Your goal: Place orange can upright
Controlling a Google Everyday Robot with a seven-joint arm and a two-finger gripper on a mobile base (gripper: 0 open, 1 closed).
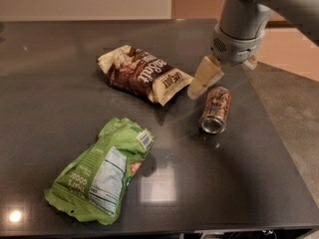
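Dark glossy table top [45,83] fills most of the view.

Near left: a green snack bag [99,176] lies flat and crumpled, nutrition label up. A small glare spot sits on the table by its near-left corner.

Farther back, toward the middle: a brown-and-cream snack bag [142,73], also flat and lying at a slant, with its right end pointing toward my arm. The two bags are well apart.

Right of the brown bag: my gripper [224,78], hanging from the grey wrist that comes in from the far right. It hovers above the table, just beside the brown bag's right end. The fingers are spread apart and hold nothing. The cream finger [204,77] on the scene's left shows in full, slanting down. The other shows only as a tip past the wrist housing.

The orange can [215,109] lies on its side on the table, just on the near side of the gripper. It is right of the brown bag and apart from it. Its silver end faces near. The visible fingertip is close to the can's far end; I cannot tell if it touches. The can is not yet upright.

Far right: the table edge, with grey floor [299,118] beyond.
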